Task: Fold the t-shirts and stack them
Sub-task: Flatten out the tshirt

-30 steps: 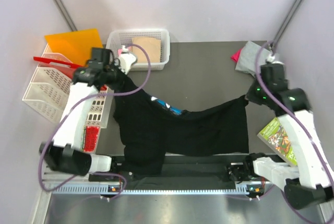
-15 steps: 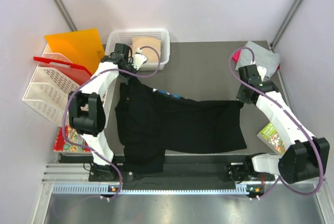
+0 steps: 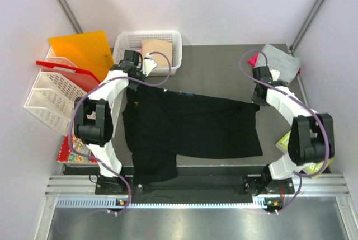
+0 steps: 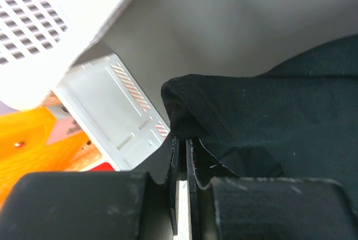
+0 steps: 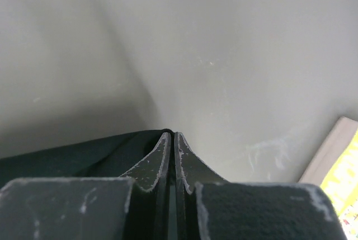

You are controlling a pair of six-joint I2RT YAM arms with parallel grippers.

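A large black t-shirt (image 3: 190, 125) lies spread across the dark table, its lower part hanging over the near edge. My left gripper (image 3: 132, 88) is shut on its far left corner; the left wrist view shows black cloth (image 4: 263, 117) pinched between the closed jaws. My right gripper (image 3: 256, 102) is shut on its far right corner; the right wrist view shows the black cloth (image 5: 84, 153) at the fingertips. A tan shirt (image 3: 156, 48) lies in the white basket (image 3: 124, 43). A grey shirt (image 3: 279, 64) with a pink one (image 3: 253, 59) beneath it lies at the far right.
An orange plastic sheet (image 3: 81, 47) and a red piece (image 3: 56, 67) rest on white racks (image 3: 47, 97) at the left. A red booklet (image 3: 70, 151) lies at the left edge, a green printed booklet (image 3: 285, 142) at the right under the right arm.
Both grippers have carried the shirt's top edge away from the arm bases and lower, pulling it taut and flat. The blue print now shows only a little.
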